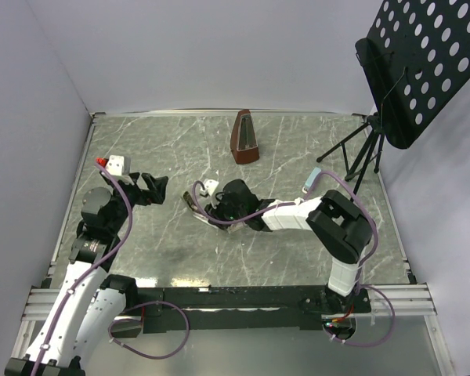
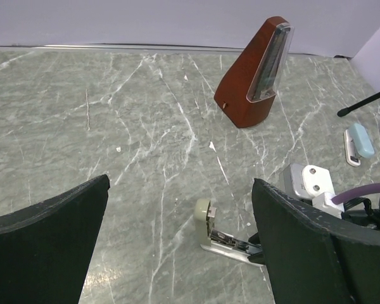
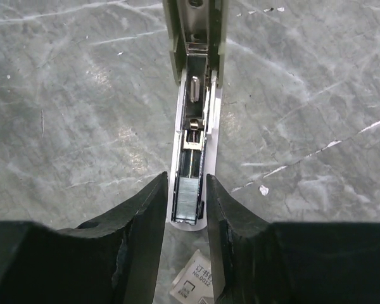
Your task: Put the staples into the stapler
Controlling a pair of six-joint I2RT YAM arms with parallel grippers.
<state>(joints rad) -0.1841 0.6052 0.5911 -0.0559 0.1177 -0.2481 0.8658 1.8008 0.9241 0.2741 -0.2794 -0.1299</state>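
1. Grey marble table (image 1: 298, 258). The black music stand (image 1: 423, 63) is at the far right and the brown metronome (image 2: 256, 76) at the back, both well apart from the work.
2. My left claw (image 2: 180, 190) is spread wide and holds nothing. It hangs left of the action, looking on.
3. My right claw (image 3: 187, 180) is down low, fingers a narrow gap apart, one on each side of the stapler's near end. I cannot tell whether they pinch its sides or just flank it.
4. The stapler (image 3: 193, 95) sits mid-table with its lid (image 3: 193, 25) hinged up and away, so the magazine channel lies open.
5. The staple box (image 3: 195, 284), cream with print, lies on the table just beside the stapler's near tip, below my fingers.
6. The staple strip (image 3: 189, 199) is grey and lies in the channel at the near end, between my fingers.
7. The step in hand looks like seating the strip — it seems to be in. The next move calls for lifting straight up without snagging the strip, then swinging the lid down until it shuts.
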